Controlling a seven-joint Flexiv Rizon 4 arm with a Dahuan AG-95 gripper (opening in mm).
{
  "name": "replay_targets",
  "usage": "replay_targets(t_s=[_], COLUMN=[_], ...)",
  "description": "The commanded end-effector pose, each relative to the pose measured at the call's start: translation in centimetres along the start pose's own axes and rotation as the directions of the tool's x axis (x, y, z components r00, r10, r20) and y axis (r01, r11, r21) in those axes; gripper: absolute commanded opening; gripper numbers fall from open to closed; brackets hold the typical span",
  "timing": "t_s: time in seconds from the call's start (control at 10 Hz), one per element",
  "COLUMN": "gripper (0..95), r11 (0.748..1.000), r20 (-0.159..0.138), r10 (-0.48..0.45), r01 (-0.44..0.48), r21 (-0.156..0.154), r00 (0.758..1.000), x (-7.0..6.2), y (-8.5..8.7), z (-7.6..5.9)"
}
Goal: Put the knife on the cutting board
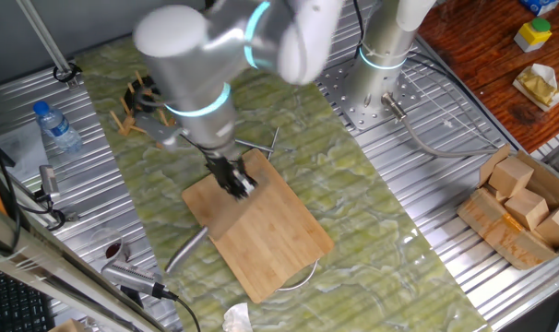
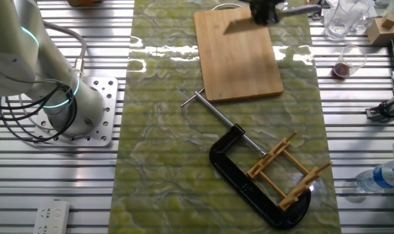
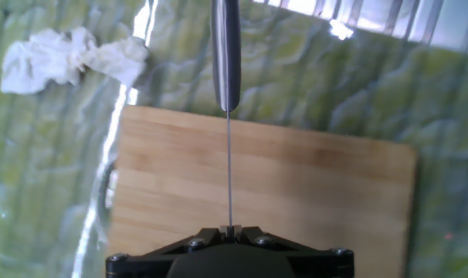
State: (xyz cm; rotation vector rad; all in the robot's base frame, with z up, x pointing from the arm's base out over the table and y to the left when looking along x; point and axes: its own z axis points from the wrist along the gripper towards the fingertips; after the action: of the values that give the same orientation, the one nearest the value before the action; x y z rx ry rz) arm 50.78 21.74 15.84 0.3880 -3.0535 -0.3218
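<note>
You have the cutting board [image 1: 261, 226] lying flat on the green marbled mat [image 1: 381, 231], its long axis running diagonally across the mat in the one fixed view. Your gripper [image 1: 235, 183] hangs above the board's end nearest the arm, with its fingers pinched narrow on the knife [image 3: 228, 116]. In the hand view you see the knife edge-on: the blade is only a thin line rising straight from between the fingers, so it is held on edge, its broad faces upright. Its long axis runs straight away from the fingers and crosses the board's short dimension; the rounded steel handle points outward, past the board's far edge and above the mat. A crumpled white tissue [image 3: 68, 55] lies on the mat near the board's corner.
</note>
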Motion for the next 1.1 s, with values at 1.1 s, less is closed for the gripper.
replay_targets(t_s=[1.1], gripper=[0.0], r11=[0.998], r20=[0.007], r10=[0.029], r01=[-0.029], r21=[-0.061], r00=[1.000], x=[-0.9], y=[3.2], z=[4.1])
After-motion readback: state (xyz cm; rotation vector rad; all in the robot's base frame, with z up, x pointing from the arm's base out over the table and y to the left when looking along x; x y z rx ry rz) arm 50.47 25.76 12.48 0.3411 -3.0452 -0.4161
